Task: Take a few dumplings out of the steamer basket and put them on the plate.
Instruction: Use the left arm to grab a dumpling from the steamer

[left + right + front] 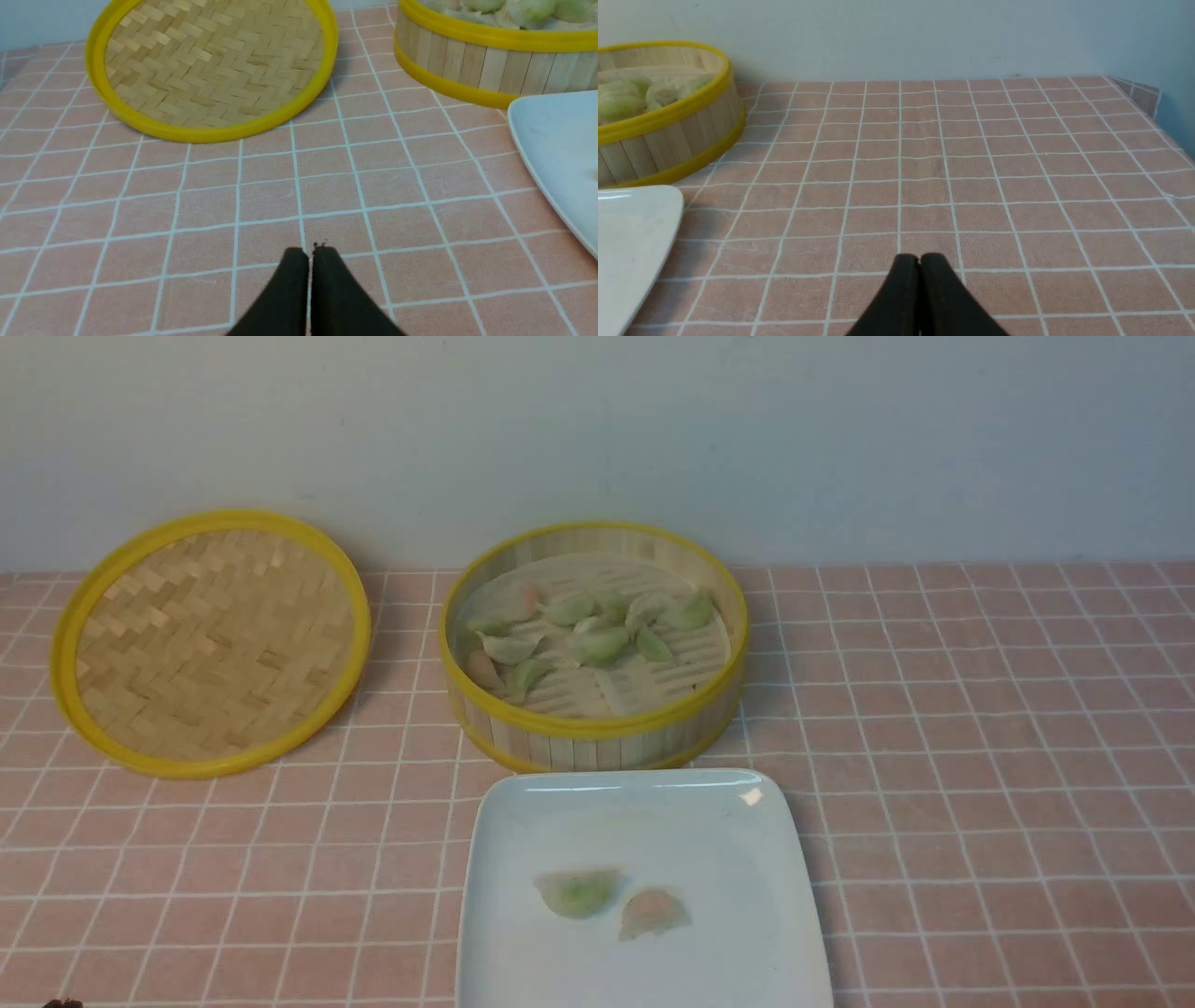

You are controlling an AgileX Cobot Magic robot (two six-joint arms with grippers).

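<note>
You face a staged dining tabletop: pink grid tablecloth (980, 709) against a bare pale wall (597, 429), set with steamer basket (597, 745), lid (213, 644) and plate (653, 821).

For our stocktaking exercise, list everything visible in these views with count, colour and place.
Plate: one, white, front centre.
Steamer basket: one, bamboo, yellow bands, just behind plate.
Dumplings on plate: two, one green, one pinkish, side by side.
Dumplings in basket: roughly ten, mostly pale green, clustered on floor.
Lid: one, woven bamboo, yellow rim, left of basket.
Tablecloth: one, pink, white grid, under everything.
Left gripper: one, black, shut, empty, over bare cloth.
Right gripper: one, black, shut, empty, over bare cloth.
</note>
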